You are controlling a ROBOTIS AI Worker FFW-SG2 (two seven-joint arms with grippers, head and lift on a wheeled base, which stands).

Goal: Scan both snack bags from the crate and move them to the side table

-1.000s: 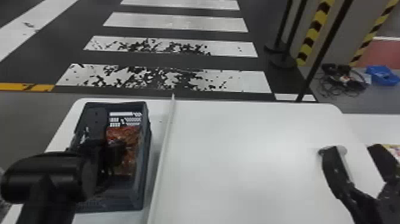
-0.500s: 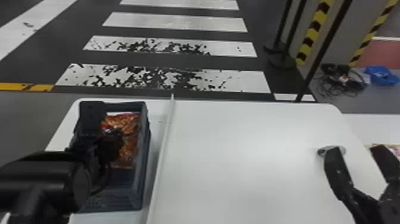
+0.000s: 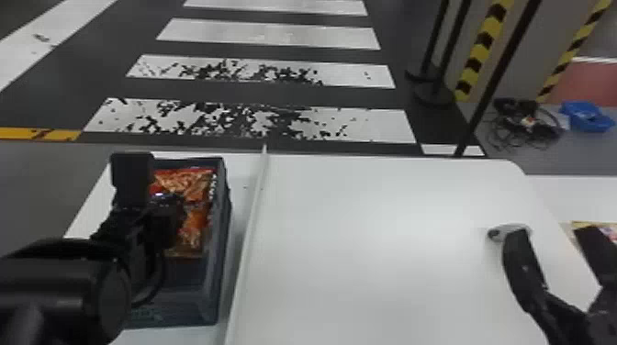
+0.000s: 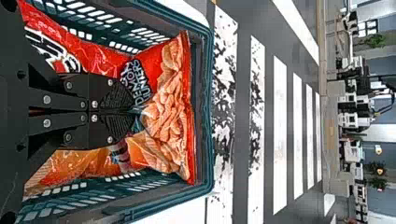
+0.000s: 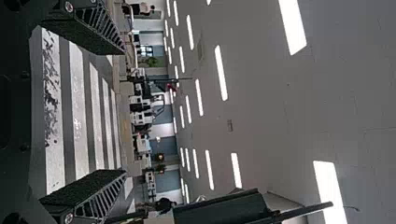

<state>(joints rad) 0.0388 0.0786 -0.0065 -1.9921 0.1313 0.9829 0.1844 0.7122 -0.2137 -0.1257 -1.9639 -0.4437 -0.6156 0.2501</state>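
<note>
In the head view, my left gripper (image 3: 171,214) is over the dark crate (image 3: 222,257), at a red-and-orange snack bag (image 3: 186,183). In the left wrist view, the left gripper (image 4: 133,114) is shut on the middle of the snack bag (image 4: 170,112), which creases around its fingertips inside the crate (image 4: 205,116). At the right of the head view, my right gripper (image 3: 558,257) stands open above the table edge; the right wrist view shows this gripper (image 5: 125,112) with nothing between its fingers. Part of a colourful packet (image 3: 608,230) lies on the side table (image 3: 569,197).
A small grey-white device (image 3: 498,233) lies on the white table (image 3: 367,257), partly behind a right finger. A raised white strip (image 3: 250,238) runs along the table beside the crate. Black posts (image 3: 486,91) stand on the floor beyond.
The snack bag has shifted up and toward the crate's far end with my left gripper, covering perforations seen earlier. The left forearm has risen. My right gripper has barely moved.
</note>
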